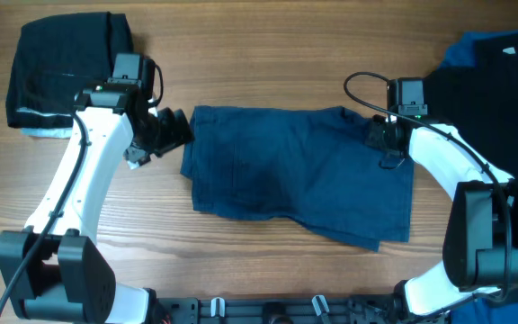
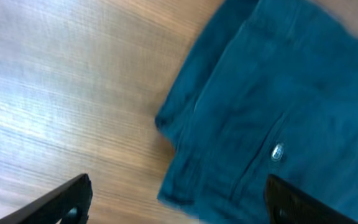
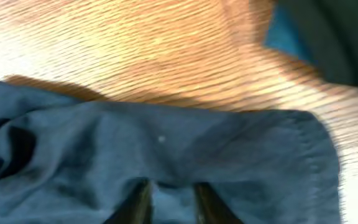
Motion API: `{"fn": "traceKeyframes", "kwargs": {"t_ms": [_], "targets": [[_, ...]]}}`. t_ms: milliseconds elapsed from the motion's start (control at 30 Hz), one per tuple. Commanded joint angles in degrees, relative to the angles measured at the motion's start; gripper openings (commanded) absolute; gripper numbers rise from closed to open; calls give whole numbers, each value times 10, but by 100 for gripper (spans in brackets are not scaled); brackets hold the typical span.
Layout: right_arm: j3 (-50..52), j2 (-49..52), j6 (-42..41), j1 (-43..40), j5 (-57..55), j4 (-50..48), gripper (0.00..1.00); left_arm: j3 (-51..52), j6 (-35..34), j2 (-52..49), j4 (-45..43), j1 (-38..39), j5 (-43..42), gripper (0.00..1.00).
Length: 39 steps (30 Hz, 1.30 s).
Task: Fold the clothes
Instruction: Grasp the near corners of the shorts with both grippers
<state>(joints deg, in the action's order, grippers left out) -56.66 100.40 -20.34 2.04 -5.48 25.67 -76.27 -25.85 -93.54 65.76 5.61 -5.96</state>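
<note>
While both arms reach in from the near edge, the wood-grain table (image 1: 268, 54) fills the whole overhead view, and none of the room beyond it shows. The navy shorts (image 1: 295, 171) lie flat at its middle, doubled over. Their long axis runs across the table from the left arm's side to the right arm's. The waist end points left and the leg hem (image 3: 319, 155) points right, with the right near corner sagging toward the near edge.

Well to the far left of the shorts sits a folded black stack (image 1: 61, 67), resting on a pale cloth (image 1: 48, 132). To the far right of the shorts a black garment (image 1: 484, 99) lies over a blue garment (image 1: 484, 45). Both carry small white marks too tiny to read.

The left gripper (image 2: 178, 182) hangs just over the shorts' waist edge with its jaws spread wide and nothing between them. The right gripper (image 3: 171, 186) is down on the shorts' far right part, its jaws narrowly apart with cloth between them. Whether they pinch that cloth I cannot tell.

A small metal button (image 2: 277, 152) sits near the waist; its embossing is blurred.
</note>
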Motion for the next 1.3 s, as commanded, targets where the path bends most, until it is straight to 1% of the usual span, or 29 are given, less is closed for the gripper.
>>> {"fn": "traceKeyframes", "kwargs": {"t_ms": [0,67,133,167,233,300,367,400,500,567,700,767,867,900,933,967,1000,1133,1267], "targets": [[-5,4,-6,0,82,10,49,8,1,4,58,9,-26,88],[-9,-1,14,-1,84,25,49,15,1,4,90,16,-28,88],[-31,-21,23,-1,84,73,48,19,21,8,106,25,-47,88],[-46,-39,23,-3,83,105,44,24,33,13,106,34,-60,87],[-68,-89,20,-5,84,175,44,35,33,29,105,61,-63,87],[-70,-154,-3,-6,80,250,48,49,28,46,103,95,-63,88],[-69,-194,-30,-10,74,306,48,62,16,55,92,116,-62,89],[-62,-225,-43,-16,72,348,49,78,8,58,70,130,-62,90],[-40,-251,-53,-35,73,403,50,111,-17,58,16,142,-63,91],[-11,-252,-52,-50,84,408,50,134,-19,58,-16,142,-65,92],[67,-251,-55,-92,160,392,50,156,-18,58,-59,141,-64,100],[102,-250,-90,-122,172,386,48,156,-16,58,-81,141,-61,100],[134,-250,-122,-140,189,378,49,156,-16,58,-106,141,-47,100],[143,-250,-134,-142,189,373,53,156,-16,58,-110,141,-42,100],[154,-250,-149,-145,188,365,63,156,-16,58,-115,141,-35,100],[158,-250,-158,-146,188,359,67,156,-16,58,-118,141,-32,100],[163,-250,-163,-148,189,347,68,156,-16,58,-122,141,-31,100],[167,-249,-174,-149,151,339,66,156,-16,58,-123,141,-31,100],[171,-247,-174,-149,149,321,64,156,-16,58,-122,141,-32,100]]}}
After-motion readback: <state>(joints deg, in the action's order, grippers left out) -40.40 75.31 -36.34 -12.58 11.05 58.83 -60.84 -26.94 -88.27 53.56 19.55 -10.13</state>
